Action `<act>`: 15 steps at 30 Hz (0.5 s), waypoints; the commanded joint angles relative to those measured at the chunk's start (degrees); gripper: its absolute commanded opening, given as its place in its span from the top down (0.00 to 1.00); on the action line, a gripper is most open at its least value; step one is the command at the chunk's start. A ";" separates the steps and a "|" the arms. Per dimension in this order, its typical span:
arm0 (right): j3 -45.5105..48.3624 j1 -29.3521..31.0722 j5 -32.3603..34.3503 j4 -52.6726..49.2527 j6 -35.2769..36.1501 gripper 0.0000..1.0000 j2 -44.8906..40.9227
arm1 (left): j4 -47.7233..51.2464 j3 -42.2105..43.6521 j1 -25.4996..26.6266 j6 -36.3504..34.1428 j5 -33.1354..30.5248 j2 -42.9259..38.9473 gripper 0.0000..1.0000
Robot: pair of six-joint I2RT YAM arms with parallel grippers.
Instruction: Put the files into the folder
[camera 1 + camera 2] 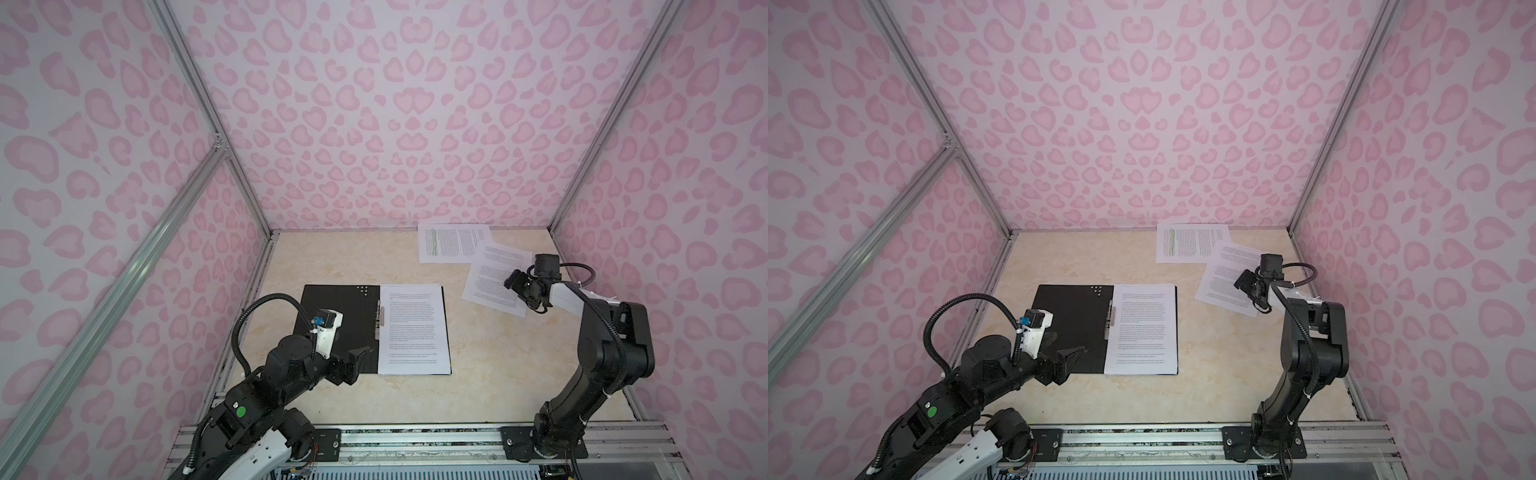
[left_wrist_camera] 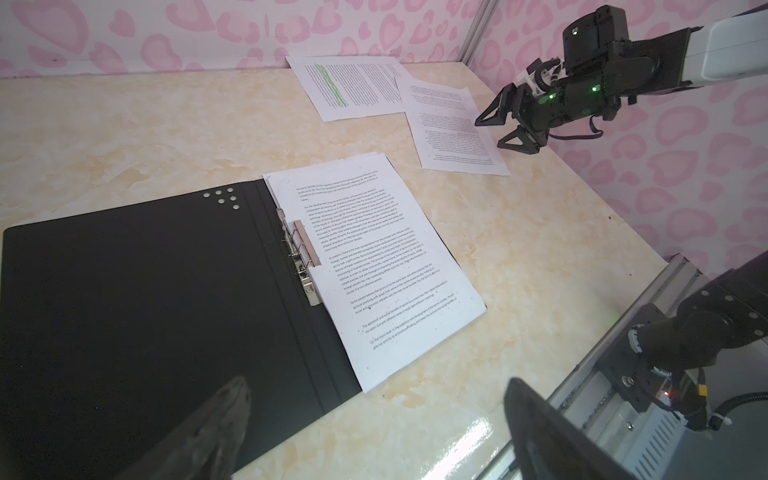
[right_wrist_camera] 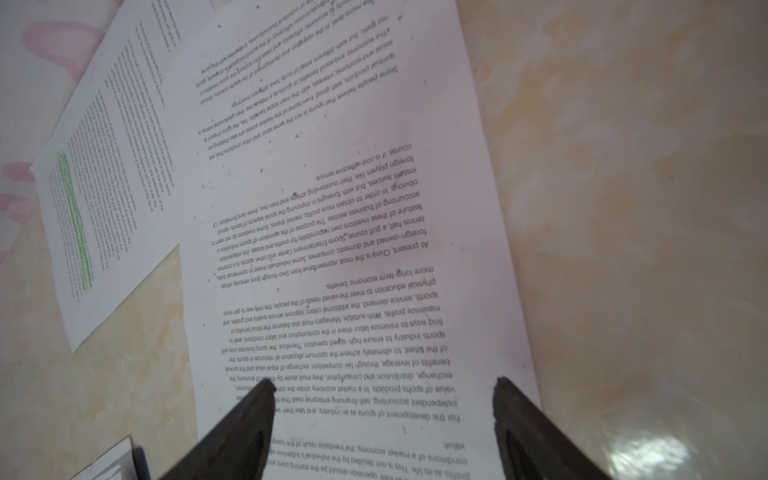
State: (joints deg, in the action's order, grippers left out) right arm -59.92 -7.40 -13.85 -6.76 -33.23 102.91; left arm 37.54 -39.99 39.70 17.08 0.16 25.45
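In both top views: folder (image 1: 332, 324) open and flat on the tabletop (image 1: 498, 374), around the middle, black inside facing up, metal clip (image 1: 380, 318) along the spine. On its right half, a stack of files (image 1: 413, 328), text side up, squared to the cover. At the far right, two more loose pages. Highlighted sheet (image 1: 446, 245) at the tabletop's far edge, green lines down its left part. Tilted sheet (image 1: 486, 276) just nearer, lying over its near right corner. Left end effector (image 1: 360, 365) above the folder's near left part, jaws apart, gripping nothing. Right end effector (image 1: 512, 286) above the tilted sheet, pointing left.

Left wrist view: fingers (image 2: 224, 419) of the left end effector spread wide, one over the black cover, the other beyond the folder's near edge. A cluster of pale dots (image 2: 224, 197) at the far corner of the left cover. Across the tabletop, right end effector with jaws apart and empty, above the right edge of the tilted sheet.

Right wrist view: fingertips (image 3: 259, 395) well apart, with the tilted sheet's printed face between them, the right one at the sheet's right edge. Cannot tell whether touching the paper. Beyond, the highlighted sheet partly tucked under the tilted one. A corner of the folder's stack just visible to the near left.
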 commanded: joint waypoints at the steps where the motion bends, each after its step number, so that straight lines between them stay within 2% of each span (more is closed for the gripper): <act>1: -0.65 -0.53 -1.56 -1.43 -0.20 0.17 1.06 | -2.11 0.18 -0.06 0.16 0.30 -0.23 0.03; 6: 3.87 -1.39 -4.44 2.27 -3.20 0.16 0.19 | -2.11 0.16 -0.06 0.20 0.52 -0.31 0.03; 11: 3.35 -1.52 -1.73 -5.03 -2.18 0.12 1.22 | -2.28 0.26 -0.06 0.24 0.73 -0.92 0.03; 15: 9.89 -2.09 0.03 -5.41 -4.61 0.11 -4.74 | -2.21 0.18 -0.07 0.24 0.95 -1.15 0.03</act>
State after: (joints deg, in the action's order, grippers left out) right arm -53.60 -9.26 -16.01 -5.15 -35.62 100.31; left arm 37.52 -39.90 39.70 17.43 0.67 24.51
